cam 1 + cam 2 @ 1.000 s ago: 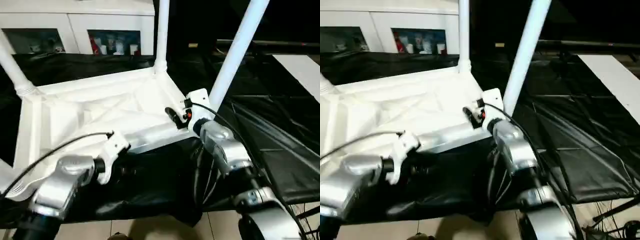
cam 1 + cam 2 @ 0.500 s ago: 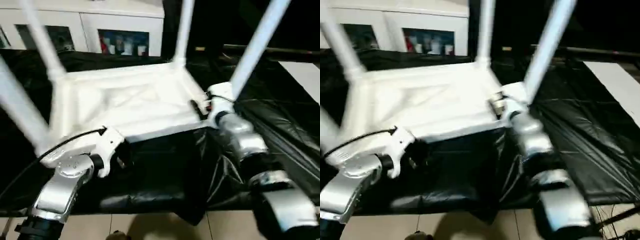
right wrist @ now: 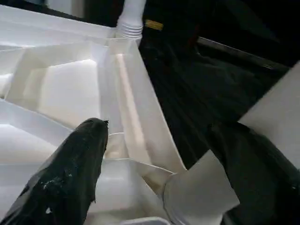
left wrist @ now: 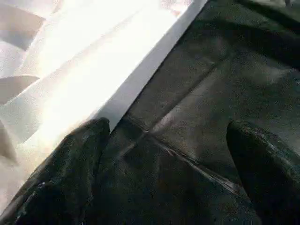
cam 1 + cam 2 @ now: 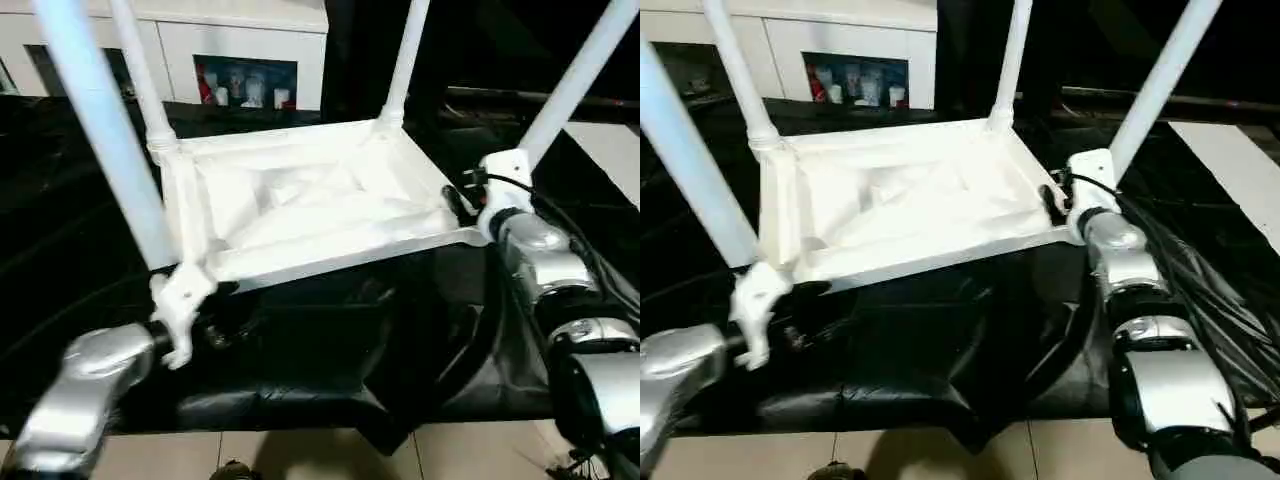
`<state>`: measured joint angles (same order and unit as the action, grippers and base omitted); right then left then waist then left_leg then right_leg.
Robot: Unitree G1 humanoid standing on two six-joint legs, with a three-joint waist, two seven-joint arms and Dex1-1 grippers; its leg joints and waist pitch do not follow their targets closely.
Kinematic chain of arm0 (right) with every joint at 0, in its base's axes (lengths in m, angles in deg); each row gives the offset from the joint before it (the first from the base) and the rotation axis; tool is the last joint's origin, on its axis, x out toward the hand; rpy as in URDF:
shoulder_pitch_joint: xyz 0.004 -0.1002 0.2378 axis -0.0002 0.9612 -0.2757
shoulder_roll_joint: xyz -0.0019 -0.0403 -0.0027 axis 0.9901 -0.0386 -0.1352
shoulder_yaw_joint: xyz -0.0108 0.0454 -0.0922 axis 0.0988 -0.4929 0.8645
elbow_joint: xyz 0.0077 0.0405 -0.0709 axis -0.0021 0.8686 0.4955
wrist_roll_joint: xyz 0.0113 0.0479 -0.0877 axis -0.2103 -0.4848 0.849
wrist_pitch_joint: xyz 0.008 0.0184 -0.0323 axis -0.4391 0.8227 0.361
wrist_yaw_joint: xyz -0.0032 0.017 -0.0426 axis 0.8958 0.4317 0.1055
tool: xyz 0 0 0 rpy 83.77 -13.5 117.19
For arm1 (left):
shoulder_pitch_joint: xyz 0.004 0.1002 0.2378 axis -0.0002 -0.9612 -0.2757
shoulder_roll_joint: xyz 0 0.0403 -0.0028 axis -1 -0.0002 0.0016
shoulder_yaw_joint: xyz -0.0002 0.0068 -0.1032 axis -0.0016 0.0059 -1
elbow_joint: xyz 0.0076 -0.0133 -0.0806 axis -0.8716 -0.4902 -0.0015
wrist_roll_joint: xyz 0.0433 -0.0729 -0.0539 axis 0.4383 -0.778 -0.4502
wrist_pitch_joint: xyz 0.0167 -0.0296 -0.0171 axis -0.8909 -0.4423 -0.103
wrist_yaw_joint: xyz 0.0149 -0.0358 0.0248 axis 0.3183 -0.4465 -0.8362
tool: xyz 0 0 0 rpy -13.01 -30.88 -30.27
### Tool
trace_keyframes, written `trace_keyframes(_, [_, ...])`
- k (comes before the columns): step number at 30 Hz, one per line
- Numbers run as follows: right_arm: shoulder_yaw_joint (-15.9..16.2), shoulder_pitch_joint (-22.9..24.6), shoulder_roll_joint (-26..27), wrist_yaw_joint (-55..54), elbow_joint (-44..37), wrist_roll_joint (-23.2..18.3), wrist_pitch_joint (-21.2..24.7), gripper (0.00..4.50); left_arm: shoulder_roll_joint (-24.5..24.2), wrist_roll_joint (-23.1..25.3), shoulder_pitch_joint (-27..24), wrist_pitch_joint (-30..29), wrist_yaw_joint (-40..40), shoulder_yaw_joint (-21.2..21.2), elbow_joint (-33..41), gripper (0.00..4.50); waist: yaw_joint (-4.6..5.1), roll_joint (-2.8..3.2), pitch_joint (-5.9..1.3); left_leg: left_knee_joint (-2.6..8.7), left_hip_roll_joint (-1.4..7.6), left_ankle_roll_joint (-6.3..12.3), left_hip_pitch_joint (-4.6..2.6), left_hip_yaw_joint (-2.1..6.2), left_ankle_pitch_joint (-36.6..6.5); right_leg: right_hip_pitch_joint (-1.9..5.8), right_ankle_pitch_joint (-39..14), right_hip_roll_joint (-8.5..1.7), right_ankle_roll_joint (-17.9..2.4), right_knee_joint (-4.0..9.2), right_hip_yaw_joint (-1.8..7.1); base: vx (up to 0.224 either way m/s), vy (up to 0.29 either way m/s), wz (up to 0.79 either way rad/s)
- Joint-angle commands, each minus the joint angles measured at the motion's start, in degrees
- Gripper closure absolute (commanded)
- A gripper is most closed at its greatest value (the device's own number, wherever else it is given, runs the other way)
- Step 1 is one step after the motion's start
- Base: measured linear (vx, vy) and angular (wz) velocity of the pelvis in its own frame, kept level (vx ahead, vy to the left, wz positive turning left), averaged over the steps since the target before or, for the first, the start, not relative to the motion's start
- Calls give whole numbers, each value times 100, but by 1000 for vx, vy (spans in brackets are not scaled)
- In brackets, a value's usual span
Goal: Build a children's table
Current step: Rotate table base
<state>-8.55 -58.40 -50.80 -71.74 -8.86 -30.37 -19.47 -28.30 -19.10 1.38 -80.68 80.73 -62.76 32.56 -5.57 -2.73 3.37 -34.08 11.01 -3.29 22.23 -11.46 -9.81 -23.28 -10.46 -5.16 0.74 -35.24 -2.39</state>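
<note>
Tabletop (image 5: 300,210) inverted on counter (image 5: 300,400), four legs socketed; left pincer (image 4: 164,154) wide, empty; right pincer (image 3: 154,154) wide astride corner; next: flip upright

Black-sheeted work table (image 5: 300,390), upturned white tabletop (image 5: 310,200) on it

Your robot's forearms are silver, rounded metal shells with dark joints between segments. Each wrist carries a white plastic bracket. A black cable loops along the right forearm. The left tool (image 4: 164,154) and right tool (image 3: 159,159) have matte black fingers.
</note>
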Motion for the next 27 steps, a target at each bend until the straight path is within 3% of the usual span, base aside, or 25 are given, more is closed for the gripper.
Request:
trace_keyframes(1, [-76, -63, -20, 40, 72, 25, -143, 59, -79, -347, -192, -87, 243, -184, 361, 3, 26, 2, -391, 389, 174, -26, -136, 57, -1370, 188, -1048, -219, -1109, 319, 172, 0, 0, 0])
trace_keyframes(5, [31, 156, 379, 459, -99, -39, -333, 59, -437, -1240, -969, -670, 899, -773, 1006, 3, 117, 5, -374, 422, 182, -61, -103, 80, -1596, 180, -1281, -214, -1073, 325, 175, 0, 0, 0])
trace_keyframes(7, [71, 292, 542, 597, -208, -61, -404, 59, -568, -1474, -1217, -797, 1066, -982, 1090, 3, 147, 28, -357, 427, 191, -78, -158, 69, -1763, 126, -1377, -172, -1066, 358, 180, 0, 0, 0])
trace_keyframes(10, [116, 421, 649, 693, -329, -82, -479, 59, -628, -1592, -1360, -891, 1140, -1152, 1110, 3, 154, 24, -345, 444, 200, -120, -166, 71, -1893, 122, -1456, -175, -1036, 371, 198, 0, 0, 0])
trace_keyframes(11, [209, 739, 867, 813, -627, -137, -547, 59, -693, -1760, -1564, -912, 1211, -1609, 990, 3, 150, 17, -353, 446, 202, -128, -176, 70, -1879, 124, -1438, -164, -1021, 369, 199, 0, 0, 0])
trace_keyframes(12, [244, 913, 962, 811, -798, -168, -546, 59, -682, -1764, -1524, -745, 1171, -1887, 761, 3, 159, 13, -330, 462, 186, -114, -139, 70, -1828, 132, -1412, -162, -970, 381, 211, 0, 0, 0])
trace_keyframes(14, [252, 1031, 1024, 763, -913, -193, -515, 59, -666, -1751, -1458, -606, 1112, -2085, 568, 3, 161, 50, -351, 477, 203, -196, -200, 86, -1958, 111, -1469, -149, -954, 386, 201, 0, 0, 0])
trace_keyframes(15, [216, 1128, 1080, 611, -980, -220, -440, 59, -674, -1780, -1354, -465, 1072, -2269, 362, 3, 156, 7, -339, 480, 202, -223, -207, 74, -2034, 98, -1502, -138, -938, 400, 208, 0, 0, 0])
trace_keyframes(19, [-16, 1412, 1177, -247, -1096, -236, -164, 59, -458, -2074, -658, -165, 575, -2719, -180, 3, 103, 40, -341, 504, 193, -375, -247, 88, -2128, 90, -1526, -149, -879, 392, 215, 0, 0, 0])
trace_keyframes(20, [-57, 1485, 1193, -376, -1141, -234, -143, 59, -406, -2214, -522, -164, 498, -2802, -245, 3, 66, 38, -353, 487, 186, -439, -298, 66, -2183, 57, -1471, -146, -885, 394, 223, 0, 0, 0])
trace_keyframes(22, [-104, 1577, 1210, -504, -1205, -229, -133, 59, -339, -2409, -365, -189, 410, -2897, -302, 3, 87, 19, -348, 510, 181, -470, -224, 93, -2204, 119, -1468, -157, -849, 374, 216, 0, 0, 0])
trace_keyframes(23, [-156, 1734, 1225, -613, -1371, -232, -104, 59, -289, -2602, -226, -245, 364, -2954, -350, 3, 70, -29, -370, 497, 179, -464, -240, 89, -2159, 118, -1497, -168, -788, 374, 216, 0, 0, 0])
trace_keyframes(27, [-248, 2122, 1247, -673, -1770, -166, 49, 59, -264, -3004, 8, -528, 506, -2958, -396, 3, 70, -49, -386, 491, 182, -456, -234, 85, -2054, 119, -1382, -157, -750, 365, 216, 0, 0, 0])
